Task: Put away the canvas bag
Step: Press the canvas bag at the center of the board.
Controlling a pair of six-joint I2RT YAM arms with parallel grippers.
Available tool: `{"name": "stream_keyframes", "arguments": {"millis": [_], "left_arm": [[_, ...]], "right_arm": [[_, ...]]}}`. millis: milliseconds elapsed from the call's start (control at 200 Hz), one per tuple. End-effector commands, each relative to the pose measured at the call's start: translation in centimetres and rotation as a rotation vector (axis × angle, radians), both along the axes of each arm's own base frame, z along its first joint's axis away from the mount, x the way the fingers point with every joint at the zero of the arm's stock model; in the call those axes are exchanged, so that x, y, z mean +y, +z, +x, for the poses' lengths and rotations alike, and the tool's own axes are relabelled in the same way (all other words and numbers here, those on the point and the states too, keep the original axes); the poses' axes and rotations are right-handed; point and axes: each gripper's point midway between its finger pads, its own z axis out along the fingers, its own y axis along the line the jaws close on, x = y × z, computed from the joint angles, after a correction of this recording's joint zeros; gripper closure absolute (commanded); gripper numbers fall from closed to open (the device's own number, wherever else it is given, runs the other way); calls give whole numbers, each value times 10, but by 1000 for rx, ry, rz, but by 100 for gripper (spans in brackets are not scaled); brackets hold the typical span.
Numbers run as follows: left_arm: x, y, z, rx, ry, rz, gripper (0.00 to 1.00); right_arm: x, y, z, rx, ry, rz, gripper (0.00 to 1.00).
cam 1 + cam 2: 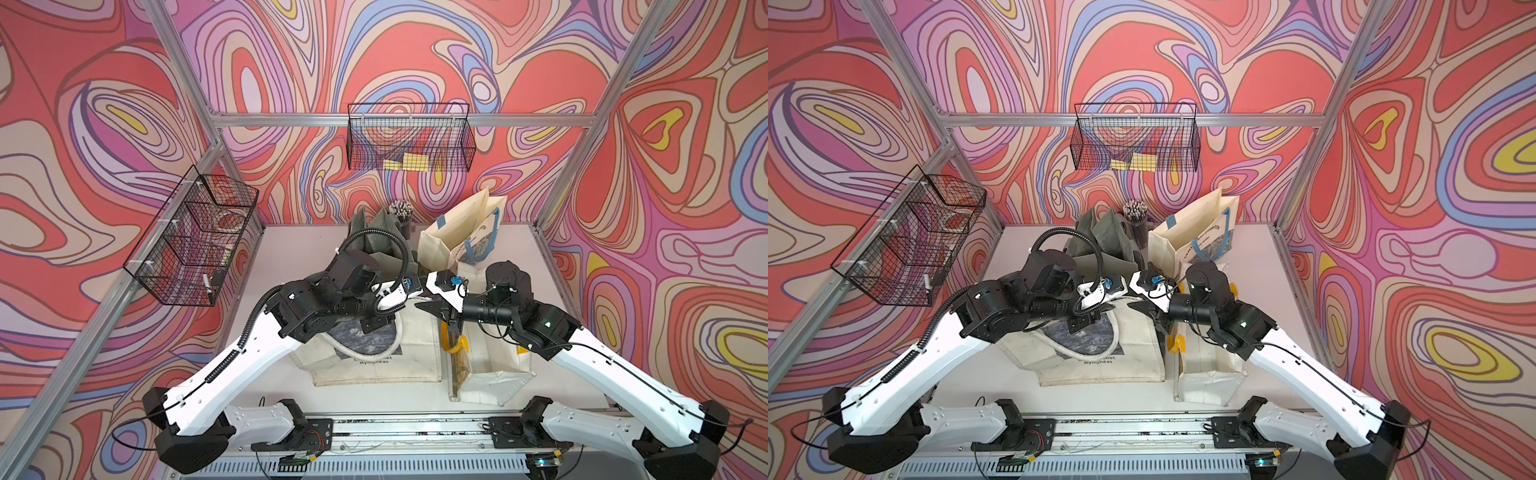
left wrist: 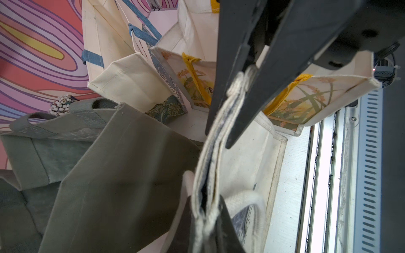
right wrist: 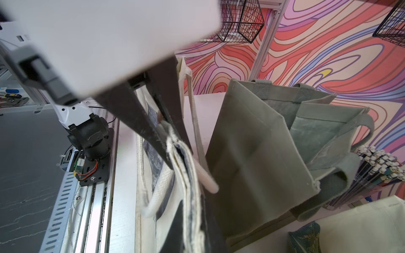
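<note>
Two pinches here: left gripper and right gripper both clamped on the rim of the canvas bag, uneven pulling could yank fabric free

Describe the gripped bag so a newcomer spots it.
On the white table, front centre, lies a cream canvas bag, its top edge pinched by the left gripper and right gripper. Only it has white rope handles and a "Nympheas" caption.

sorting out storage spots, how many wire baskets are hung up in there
2. The side basket hangs on the left side of the cell, and the back basket hangs at the rear, near the middle. Both top views show both baskets, and none seems hidden.
</note>
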Motion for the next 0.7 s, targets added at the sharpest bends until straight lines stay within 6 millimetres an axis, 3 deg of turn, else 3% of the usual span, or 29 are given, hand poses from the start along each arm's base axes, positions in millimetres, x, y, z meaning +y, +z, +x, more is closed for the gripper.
{"name": "stream_keyframes", "arguments": {"millis": [0, 130, 225, 421, 691], "left_arm": [[3, 7, -1, -82, -50, 18, 100], [7, 25, -6, -179, -110, -10, 100], [10, 33, -14, -212, -165, -19, 100], [12, 45, -33, -242, -293, -61, 100], [29, 61, -30, -271, -288, -77, 100]], "right_arm": [[2, 30, -5, -56, 21, 98, 78], [0, 14, -9, 11, 14, 102, 54], [-3, 6, -12, 32, 4, 132, 45], [1, -10, -9, 99, -7, 167, 34], [6, -31, -11, 158, 15, 136, 33]]}}
